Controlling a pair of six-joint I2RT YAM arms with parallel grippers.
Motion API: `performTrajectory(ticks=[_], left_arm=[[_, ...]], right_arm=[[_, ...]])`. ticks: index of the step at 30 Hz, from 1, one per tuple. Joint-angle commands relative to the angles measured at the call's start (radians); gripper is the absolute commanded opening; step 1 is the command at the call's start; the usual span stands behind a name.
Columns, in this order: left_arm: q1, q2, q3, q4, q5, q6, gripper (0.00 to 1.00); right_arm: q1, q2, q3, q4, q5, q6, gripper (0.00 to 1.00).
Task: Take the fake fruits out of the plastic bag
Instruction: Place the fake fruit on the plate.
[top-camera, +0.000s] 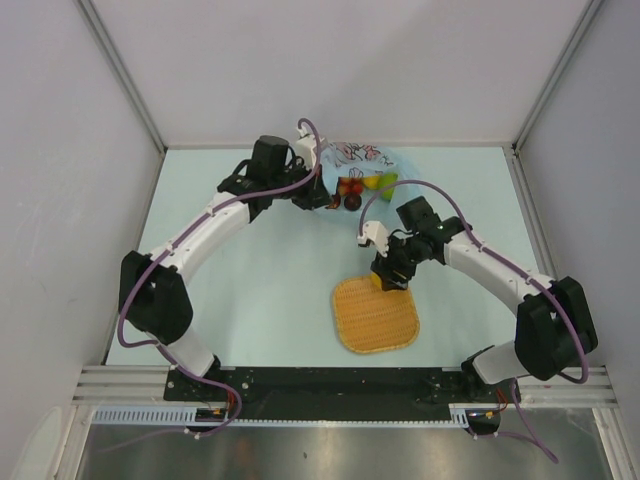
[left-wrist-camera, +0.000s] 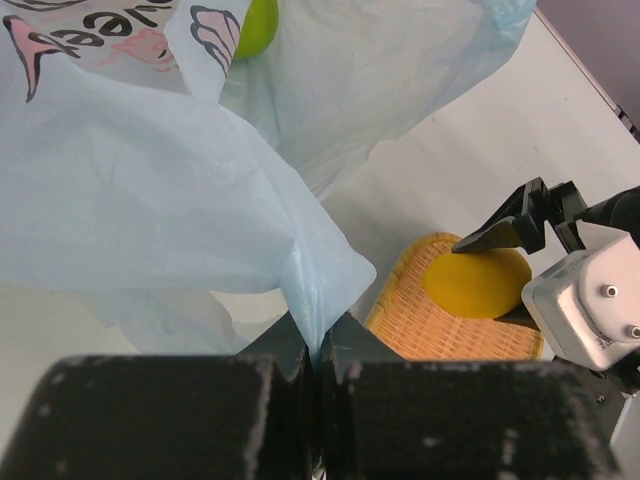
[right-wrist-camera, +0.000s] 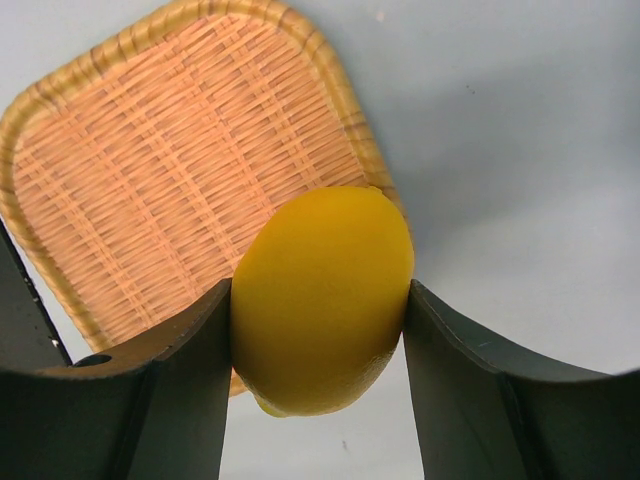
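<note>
Over the tray (top-camera: 375, 330) edge, right end effector (top-camera: 387, 281) clamps lemon (right-wrist-camera: 325, 295), long axis along fingers (right-wrist-camera: 180, 400).

Yellow lemon (right-wrist-camera: 320, 300) over tray (right-wrist-camera: 150, 170) — other fruits (top-camera: 362, 186) inside blue bag (top-camera: 365, 155).

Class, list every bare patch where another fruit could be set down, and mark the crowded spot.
Free: most of the woven tray, nearer than the lemon held in the right gripper; the table between left arm and tray. Crowded: the bag mouth, with fruits and the left gripper pinching it.
</note>
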Motion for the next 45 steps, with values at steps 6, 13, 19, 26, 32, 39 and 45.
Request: performTrajectory(ticks=[6, 13, 19, 26, 32, 39, 45], left_arm=[[-0.016, -0.022, -0.01, 0.028, -0.006, -0.011, 0.0], [-0.02, -0.023, -0.015, 0.027, -0.014, -0.006, 0.0], [-0.023, -0.014, -0.006, 0.027, -0.016, -0.005, 0.0], [-0.023, 0.0, 0.004, 0.025, -0.011, -0.003, 0.0], [-0.023, 0.012, 0.011, 0.025, -0.008, -0.003, 0.0], [-0.023, 0.014, 0.017, 0.022, -0.006, -0.002, 0.0], [-0.023, 0.017, 0.021, 0.024, 0.0, -0.002, 0.0]], right_arm=[[-0.007, 0.076, -0.029, 0.007, -0.021, -0.099, 0.39], [-0.004, 0.107, -0.034, 0.015, -0.021, -0.097, 0.57], [-0.003, 0.11, -0.032, 0.016, -0.011, -0.094, 0.74], [-0.006, 0.072, -0.032, 0.003, 0.004, -0.1, 0.82], [-0.015, 0.047, -0.025, -0.016, 0.004, -0.105, 0.83], [-0.05, -0.022, 0.081, -0.104, -0.105, -0.096, 0.84], [-0.088, -0.022, 0.265, 0.065, -0.173, 0.187, 0.81]])
